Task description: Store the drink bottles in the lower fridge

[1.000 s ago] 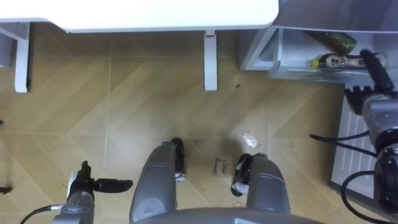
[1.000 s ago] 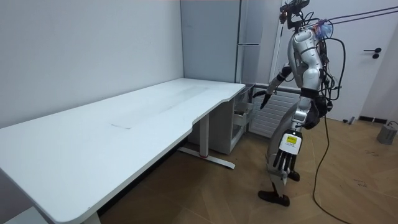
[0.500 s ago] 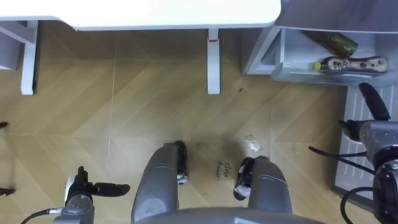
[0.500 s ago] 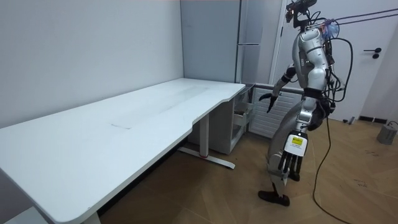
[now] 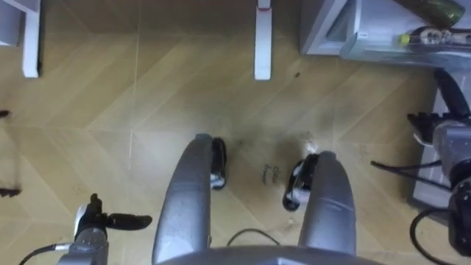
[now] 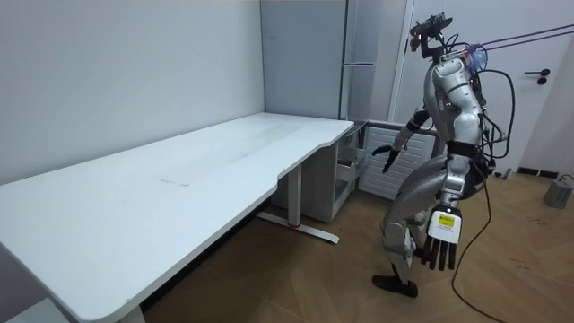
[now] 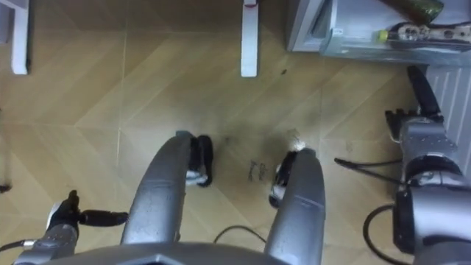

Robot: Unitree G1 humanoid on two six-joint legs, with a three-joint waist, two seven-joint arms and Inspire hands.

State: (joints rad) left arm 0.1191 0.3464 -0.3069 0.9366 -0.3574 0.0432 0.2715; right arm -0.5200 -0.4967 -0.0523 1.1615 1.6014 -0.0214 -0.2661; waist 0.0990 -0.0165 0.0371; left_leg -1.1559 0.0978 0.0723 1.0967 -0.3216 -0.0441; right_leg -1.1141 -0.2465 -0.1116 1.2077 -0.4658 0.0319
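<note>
Two drinks lie in the open lower fridge compartment [image 5: 346,33] at the upper right: a dark green bottle [image 5: 436,9] and a bottle with a yellow cap [image 5: 430,37]. My right hand [image 5: 447,92] is open below them, fingers straight and pointing mostly down, holding nothing. It does not touch the bottles. At the lower left my left hand [image 5: 110,219] hangs open and empty over the floor. In the room view I stand to the right of the desk, with the left hand [image 6: 441,244] down by my leg and the right hand [image 6: 392,154] reaching forward.
A white desk [image 6: 179,179] fills the room view's left; its white leg [image 5: 263,44] stands on the wooden floor ahead of me. A white ribbed panel [image 5: 427,184] is by my right side. A small crumpled scrap [image 5: 309,140] lies on the floor near my right foot.
The eye view has tipped down, so the desk top has left the picture. In the room view my body leans forward and the left arm has swung rearward. Both hands stay open.
</note>
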